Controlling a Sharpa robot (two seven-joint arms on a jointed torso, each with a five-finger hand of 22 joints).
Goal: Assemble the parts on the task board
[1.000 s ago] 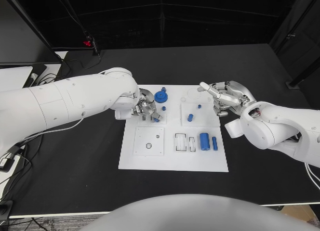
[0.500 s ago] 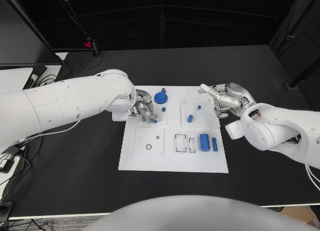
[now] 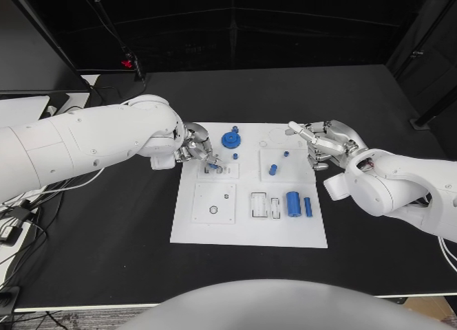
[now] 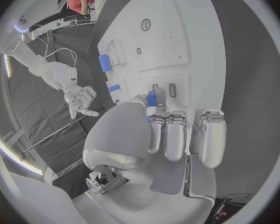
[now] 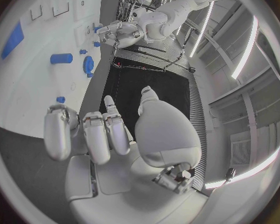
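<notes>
Task board [image 3: 248,234]: white plate, centre of frame, on the black counter [image 3: 109,240].

Left hand [image 3: 197,150]: at the board's upper-left corner, pinching a small blue part [image 4: 152,97]. You want it square over its socket before you press.

Right hand [image 3: 323,143]: off the board's upper-right edge, fingers apart, holding nothing.

Loose blue parts you can count: one round knob [image 3: 230,140], two cylinders [image 3: 292,201], about three small pegs [image 3: 272,168].

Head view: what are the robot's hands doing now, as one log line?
left hand: pinches small blue part over task board | right hand: holds nothing, by board's right edge
</notes>
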